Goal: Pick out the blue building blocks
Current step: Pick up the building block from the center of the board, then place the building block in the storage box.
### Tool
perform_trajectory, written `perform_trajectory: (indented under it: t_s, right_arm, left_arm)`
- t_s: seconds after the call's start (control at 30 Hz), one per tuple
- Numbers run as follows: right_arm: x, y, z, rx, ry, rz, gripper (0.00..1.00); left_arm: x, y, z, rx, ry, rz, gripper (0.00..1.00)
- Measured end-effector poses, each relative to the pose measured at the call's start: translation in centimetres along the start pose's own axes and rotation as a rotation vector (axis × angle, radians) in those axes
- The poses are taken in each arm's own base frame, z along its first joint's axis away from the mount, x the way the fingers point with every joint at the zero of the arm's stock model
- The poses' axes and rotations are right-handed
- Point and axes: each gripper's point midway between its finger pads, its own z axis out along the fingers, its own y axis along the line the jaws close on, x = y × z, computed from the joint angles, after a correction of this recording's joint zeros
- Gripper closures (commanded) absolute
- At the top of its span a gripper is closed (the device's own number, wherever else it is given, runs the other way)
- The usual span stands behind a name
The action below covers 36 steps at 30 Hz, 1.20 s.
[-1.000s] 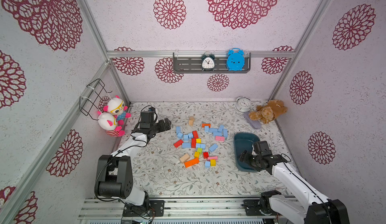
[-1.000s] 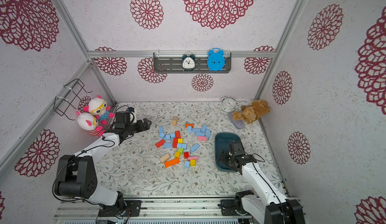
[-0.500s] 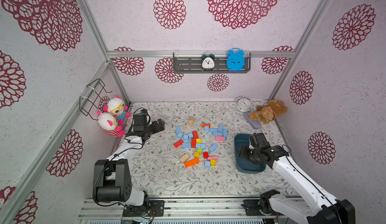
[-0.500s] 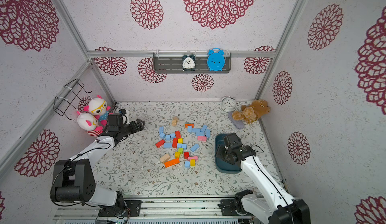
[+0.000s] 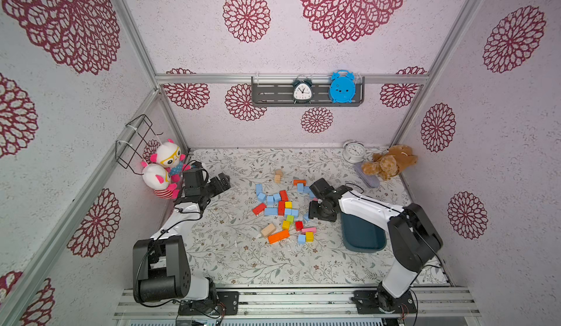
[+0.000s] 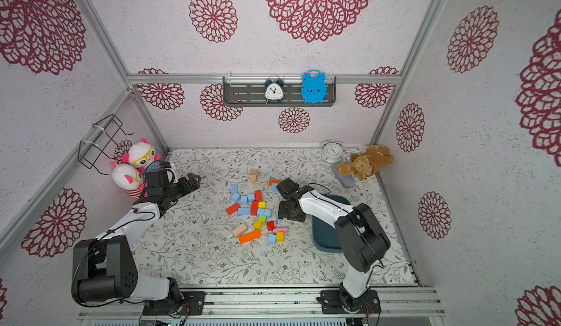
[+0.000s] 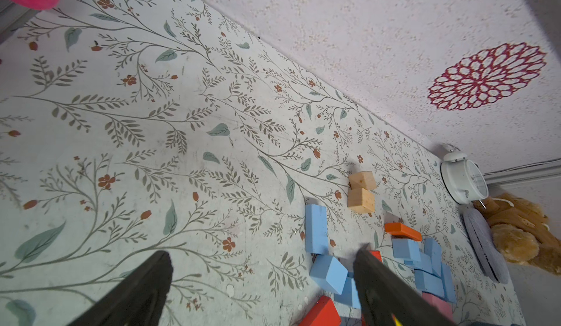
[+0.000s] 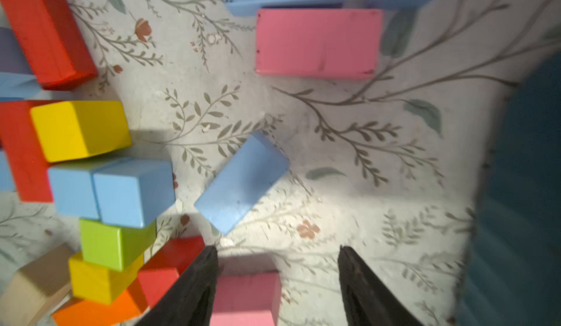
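— Where the right tool [image 8: 277, 263] hangs over the bench [image 8: 349, 187], how do its jaws stand?

— Partway open, gripping nothing. A pink block [image 8: 246, 297] lies on the bench below the gap, close beside one finger. Just ahead of the fingertips lies a slanted blue brick [image 8: 243, 181], untouched.

— And the other blue building blocks [image 5: 270, 211]?

— Scattered in the middle of the bench, mixed among the coloured blocks [image 5: 281, 207]. The teal tub [image 5: 362, 236] sits just beside the right arm, near the pile.

— The left tool [image 5: 224, 182]?

— Farther off, near the plush toys [image 5: 165, 160]. Its jaws are spread wide and empty over bare bench, well apart from the blocks.
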Motion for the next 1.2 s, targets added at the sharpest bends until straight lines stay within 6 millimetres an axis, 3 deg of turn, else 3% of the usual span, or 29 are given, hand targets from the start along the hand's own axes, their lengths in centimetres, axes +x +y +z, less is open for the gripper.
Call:
perform_trajectory:
  t_s: [0.1,0.27,0.47,0.63,0.83,0.93,1.03,1.1,1.2]
  right_arm:
    - [-0.2,1.0,1.8,0.009,0.017,-0.009,0.34]
    - [-1.6,2.1,2.3,0.007,-0.011,-0.015,0.35]
    - [-2.6,2.4,3.4,0.041,-0.017,-0.043,0.55]
    - [-2.2,1.5,3.5,0.094,-0.008,-0.065,0.68]
    - [-2.1,0.8,3.0,0.112,-0.015,-0.085,0.76]
    - [-2.3,0.3,1.5,0.114,-0.041,-0.098,0.76]
    - [-3.5,-0.9,-3.1,0.079,-0.125,-0.093,0.76]
    - [-5.0,-2.8,-6.5,0.043,-0.199,-0.060,0.75]
    - [-7.6,-8.5,-11.2,0.035,-0.320,0.038,0.75]
  left_arm:
    - [0.0,-0.1,0.0,0.007,-0.002,-0.004,0.03]
    - [0.1,-0.1,-0.2,0.009,-0.003,-0.009,0.03]
    - [0.0,0.0,-0.3,0.007,-0.006,-0.012,0.03]
    - [0.0,0.1,-0.3,0.005,-0.006,-0.014,0.03]
    - [0.2,-0.4,-0.2,0.035,0.008,-0.013,0.02]
    - [1.1,-1.8,0.3,0.091,0.040,0.013,0.01]
    - [3.4,-5.1,1.5,0.172,0.121,0.086,0.02]
    - [5.3,-8.3,2.1,0.241,0.184,0.157,0.03]
    - [7.8,-13.2,2.5,0.349,0.260,0.259,0.03]
